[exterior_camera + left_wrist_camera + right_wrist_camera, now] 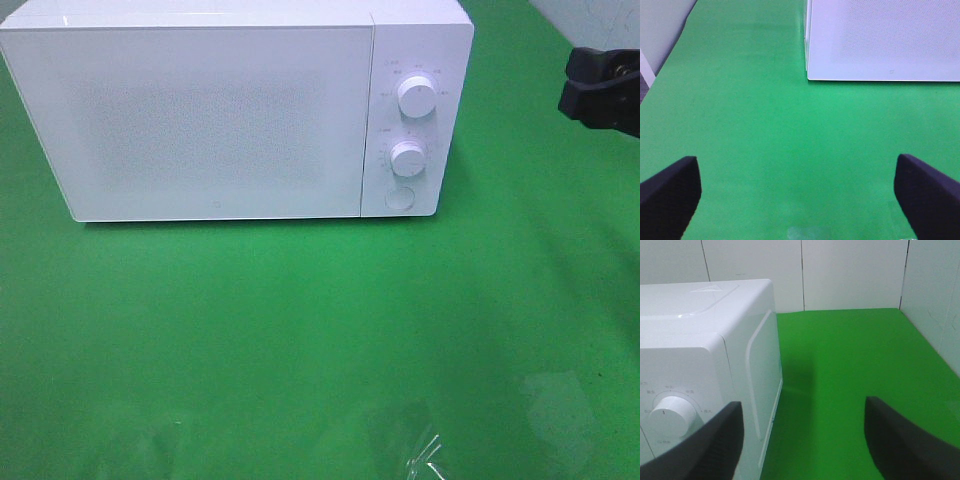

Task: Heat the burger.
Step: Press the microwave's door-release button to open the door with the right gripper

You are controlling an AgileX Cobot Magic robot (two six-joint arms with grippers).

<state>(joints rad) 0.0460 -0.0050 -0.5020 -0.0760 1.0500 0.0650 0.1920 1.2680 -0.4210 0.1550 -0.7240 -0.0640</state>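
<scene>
The microwave (215, 125) door's white front hides its inside from me. Print around its dials (416, 96) is too small to read. My right pincer (603, 90) is cut by the high view's edge, and something clear and crinkled (428, 462) at the bottom edge I cannot name

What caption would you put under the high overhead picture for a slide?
White microwave, door shut, on a green table; the right gripper hovers open off to its right.
</scene>
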